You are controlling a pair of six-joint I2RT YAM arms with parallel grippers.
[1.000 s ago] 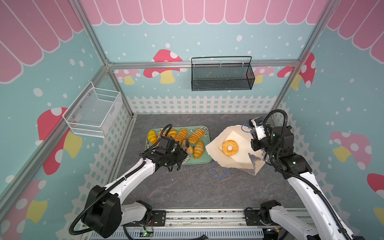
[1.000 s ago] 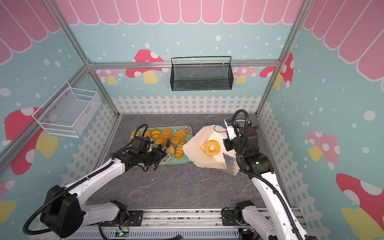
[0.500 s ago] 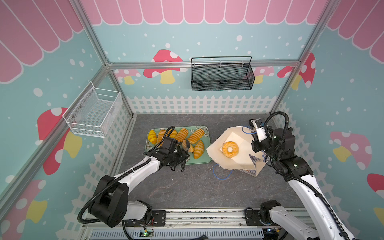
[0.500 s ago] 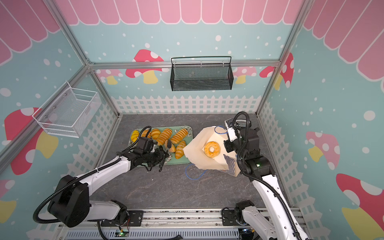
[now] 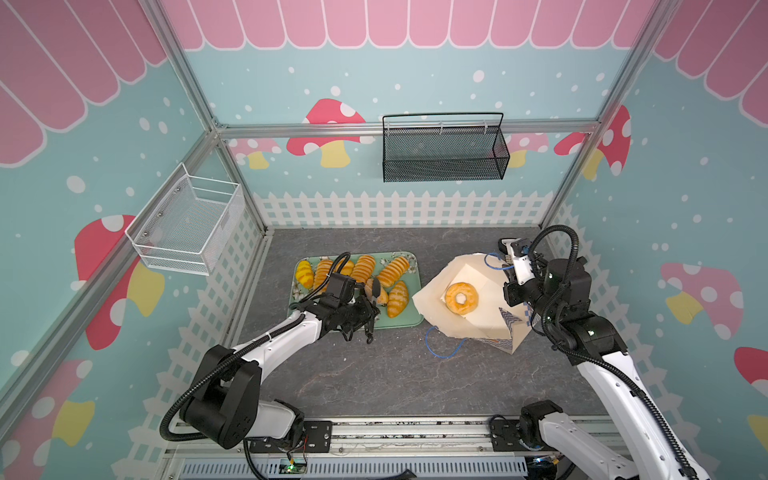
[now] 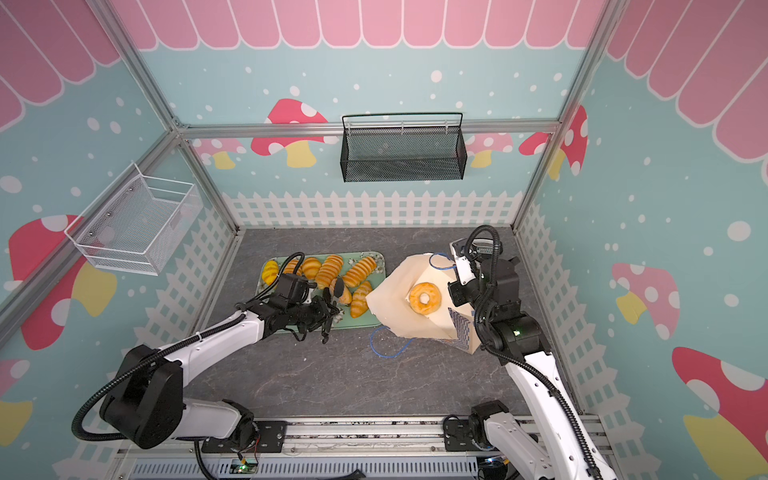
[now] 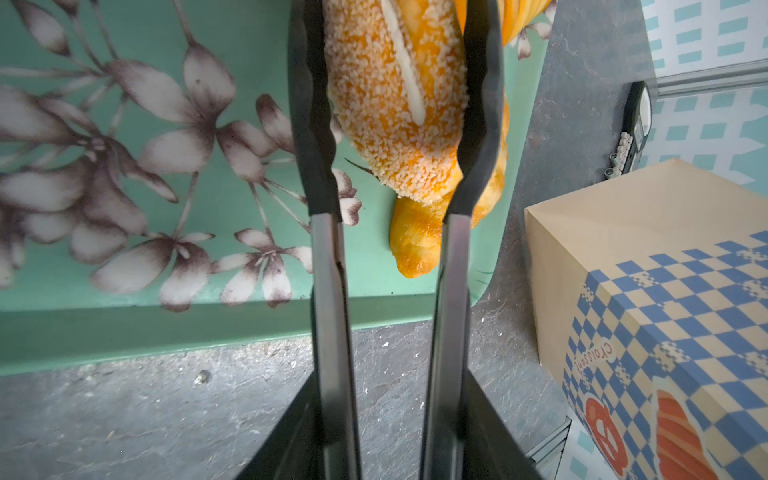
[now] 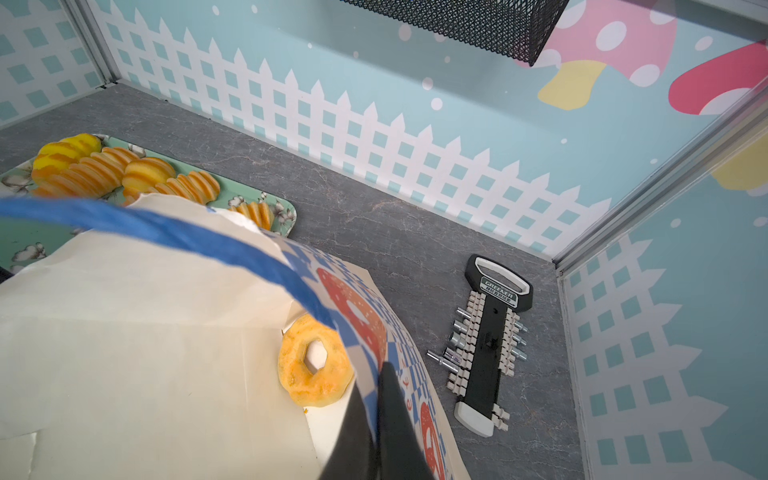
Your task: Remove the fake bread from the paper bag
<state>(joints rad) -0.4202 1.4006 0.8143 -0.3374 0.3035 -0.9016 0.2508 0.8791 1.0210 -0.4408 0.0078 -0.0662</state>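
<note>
**Tongs on a speckled loaf, bagel in the bag**

The left end effector (image 7: 388, 399) is clamped on a pair of tongs (image 7: 328, 270). The tongs' black tips press against both sides of a speckled loaf (image 7: 395, 104) over the right half of the green tray (image 5: 409, 322). I can't tell whether that loaf is lifted or resting. A roll (image 7: 415, 245) lies just under it. More ridged loaves (image 5: 363, 266) lie in a row along the tray's far side.

Just beside the tray, on its right, the bag (image 5: 428, 303) leans over on the table (image 5: 374, 374) with its mouth gaping upward. The right end effector (image 8: 376, 399) is pinched shut on the bag's blue-checkered rim, on the side away from the tray. A ring bagel (image 5: 461, 298) lies inside the bag, on its cream inner wall. One blue cord handle (image 5: 440, 353) trails on the table in front of the bag.

A black socket rack (image 8: 488, 345) lies flat on the table by the right wall, apart from the bag.
</note>
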